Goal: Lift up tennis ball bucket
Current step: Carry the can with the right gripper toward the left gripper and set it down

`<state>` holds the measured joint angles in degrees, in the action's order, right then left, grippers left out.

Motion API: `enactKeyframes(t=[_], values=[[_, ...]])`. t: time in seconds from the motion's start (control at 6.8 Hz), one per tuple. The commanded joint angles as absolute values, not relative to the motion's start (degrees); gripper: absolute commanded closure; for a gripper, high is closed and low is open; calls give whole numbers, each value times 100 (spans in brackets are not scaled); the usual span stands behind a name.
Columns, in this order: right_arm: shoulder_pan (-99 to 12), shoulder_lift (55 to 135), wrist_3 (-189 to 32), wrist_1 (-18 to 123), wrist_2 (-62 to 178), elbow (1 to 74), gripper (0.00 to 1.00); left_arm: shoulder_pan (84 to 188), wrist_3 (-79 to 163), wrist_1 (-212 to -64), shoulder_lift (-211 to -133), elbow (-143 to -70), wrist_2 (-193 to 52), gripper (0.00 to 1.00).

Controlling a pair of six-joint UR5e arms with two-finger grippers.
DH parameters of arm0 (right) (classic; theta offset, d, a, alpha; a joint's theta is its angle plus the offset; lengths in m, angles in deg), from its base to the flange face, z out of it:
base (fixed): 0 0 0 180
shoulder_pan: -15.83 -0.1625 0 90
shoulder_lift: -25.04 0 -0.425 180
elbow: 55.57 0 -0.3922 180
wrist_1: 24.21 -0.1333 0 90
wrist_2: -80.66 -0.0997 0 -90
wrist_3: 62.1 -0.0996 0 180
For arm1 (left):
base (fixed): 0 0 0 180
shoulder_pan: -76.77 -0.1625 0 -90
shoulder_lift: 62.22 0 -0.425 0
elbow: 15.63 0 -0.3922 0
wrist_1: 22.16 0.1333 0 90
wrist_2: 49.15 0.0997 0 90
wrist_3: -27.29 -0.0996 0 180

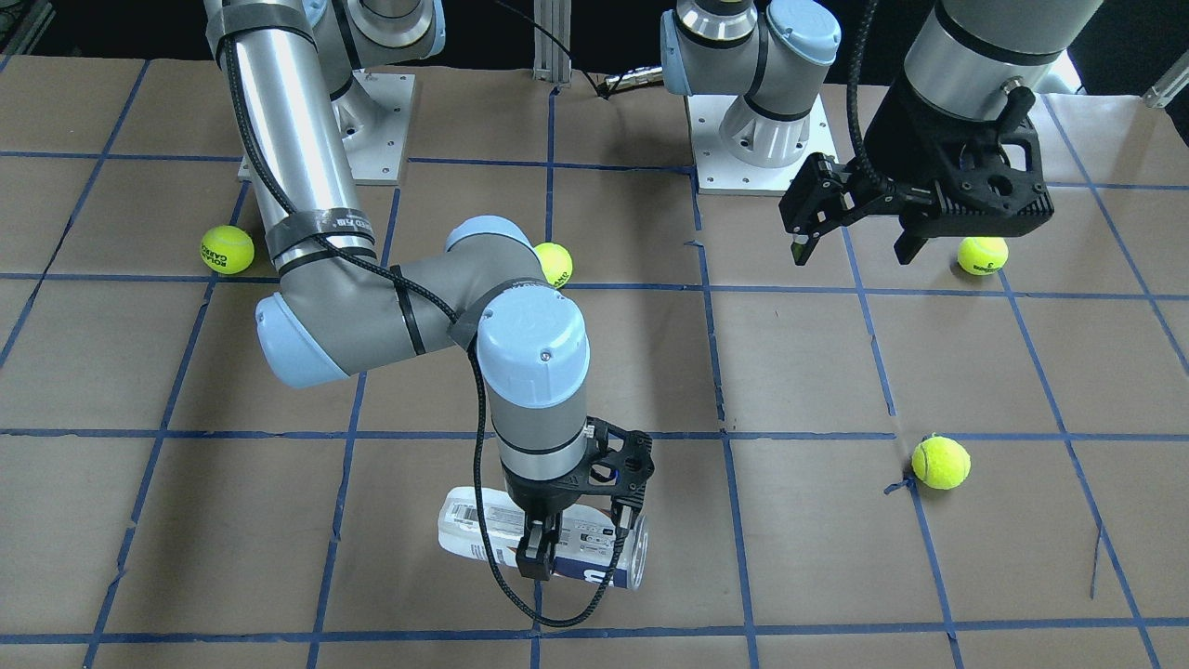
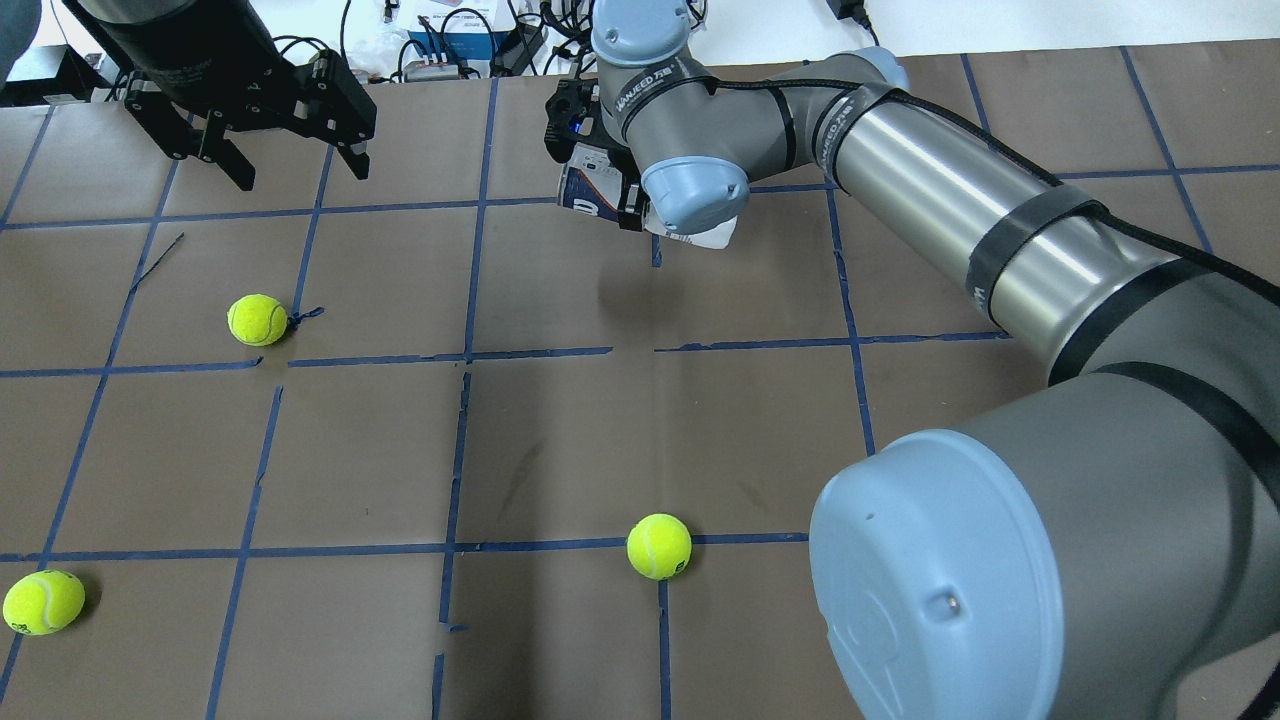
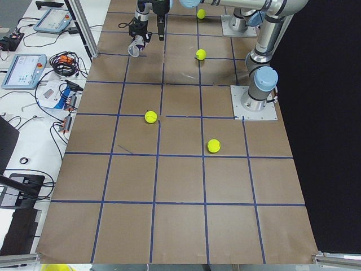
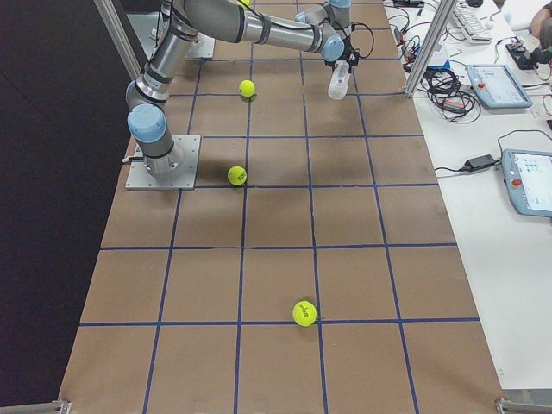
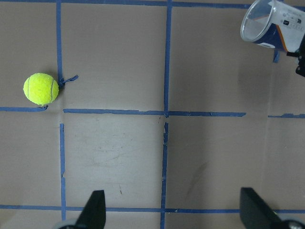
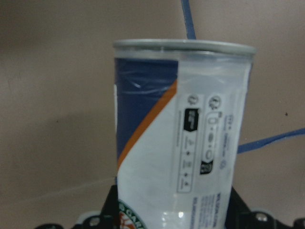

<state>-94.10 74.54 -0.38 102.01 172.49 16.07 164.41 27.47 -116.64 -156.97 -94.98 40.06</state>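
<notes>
On tennis ball bucket [image 1: 478, 537], barcode label [image 1: 463, 513]

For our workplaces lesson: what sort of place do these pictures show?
Probably a robotics lab: two robot arms bolted to a tape-gridded table, with control tablets and cables on a side bench.

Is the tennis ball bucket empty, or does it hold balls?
Empty, it seems: the left wrist view looks into the open mouth of the tennis ball bucket, and no yellow-green shows through its clear wall.

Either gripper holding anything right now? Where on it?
Yes: right gripper clamps the clear plastic tennis ball bucket around mid-length; left gripper open, empty.
</notes>
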Motion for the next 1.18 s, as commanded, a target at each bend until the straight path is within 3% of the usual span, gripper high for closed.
enactKeyframes(t=[0.0,0.15,0.44,1.03], values=[[-9430,7225,573,10358,17294,1666,27,16440,2747,-11665,-15697,-9499,4014,0],[-9430,7172,627,10358,17329,1772,27,16440,2747,-11665,-15697,-9508,4014,0],[-9430,7381,610,10332,17356,2000,0,16440,2747,-11665,-15697,-9508,4014,0],[-9334,7925,-177,10648,16928,2072,0,16422,2738,-11665,-15697,-9491,4006,0]])
